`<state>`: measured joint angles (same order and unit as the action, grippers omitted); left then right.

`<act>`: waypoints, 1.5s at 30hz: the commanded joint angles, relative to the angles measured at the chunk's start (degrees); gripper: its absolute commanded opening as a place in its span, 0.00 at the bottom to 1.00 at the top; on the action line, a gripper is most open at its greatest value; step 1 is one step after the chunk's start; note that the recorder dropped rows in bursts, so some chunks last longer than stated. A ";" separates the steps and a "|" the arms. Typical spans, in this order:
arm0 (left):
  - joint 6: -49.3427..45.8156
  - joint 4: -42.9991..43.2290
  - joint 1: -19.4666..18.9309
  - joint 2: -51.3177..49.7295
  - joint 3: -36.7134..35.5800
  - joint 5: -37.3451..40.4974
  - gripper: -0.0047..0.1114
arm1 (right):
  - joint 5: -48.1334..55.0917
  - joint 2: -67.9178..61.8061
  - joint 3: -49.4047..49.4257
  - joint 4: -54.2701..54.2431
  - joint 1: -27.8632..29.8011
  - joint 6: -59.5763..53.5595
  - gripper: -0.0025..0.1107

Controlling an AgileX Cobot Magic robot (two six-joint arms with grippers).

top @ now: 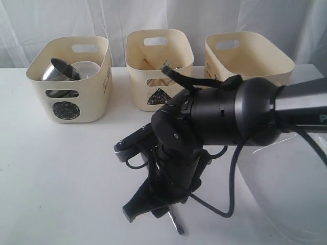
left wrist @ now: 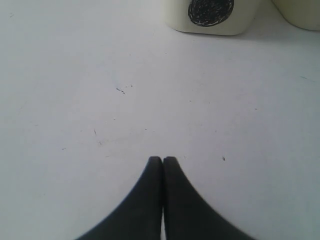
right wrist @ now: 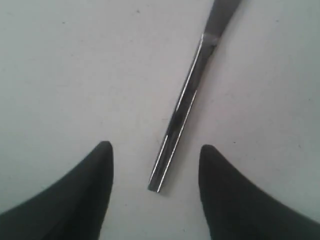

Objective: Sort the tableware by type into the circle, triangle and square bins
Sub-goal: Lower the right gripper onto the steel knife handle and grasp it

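My right gripper (right wrist: 156, 146) is open and low over the table, a finger on each side of the handle end of a steel cutlery piece (right wrist: 180, 115) that lies flat. Its working end is cut off by the frame. The fingers do not touch it. In the exterior view this gripper (top: 153, 209) hangs near the front edge with the handle (top: 177, 223) peeking out beneath it. The circle bin (top: 66, 109) holds a steel mug (top: 59, 70) and a bowl (top: 86, 69). A fork (top: 167, 64) stands in the triangle bin (top: 160, 97). My left gripper (left wrist: 162, 159) is shut and empty over bare table.
A third cream bin (top: 248, 56) stands at the back right, its label hidden by my right arm (top: 225, 109). A large clear curved piece (top: 286, 199) lies at the front right, close to the arm. The circle bin's base (left wrist: 210, 12) lies ahead of my left gripper.
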<state>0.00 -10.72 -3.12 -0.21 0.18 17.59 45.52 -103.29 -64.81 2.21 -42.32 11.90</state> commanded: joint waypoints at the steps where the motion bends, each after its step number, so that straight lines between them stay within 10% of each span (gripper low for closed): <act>1: 0.00 -0.29 0.39 0.21 -0.18 0.00 0.04 | -2.15 -2.71 0.24 1.29 0.79 2.45 0.47; 34: 0.00 -0.29 0.39 0.21 -0.18 0.00 0.04 | -9.18 -7.19 0.24 -1.58 1.78 -12.22 0.39; 45: 0.00 -0.29 0.39 0.21 -0.18 0.00 0.04 | -14.46 -7.56 0.24 -5.04 1.78 6.67 0.30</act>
<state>0.00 -10.72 -3.12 -0.21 0.18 17.59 32.98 -110.48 -64.81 -2.70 -40.94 16.50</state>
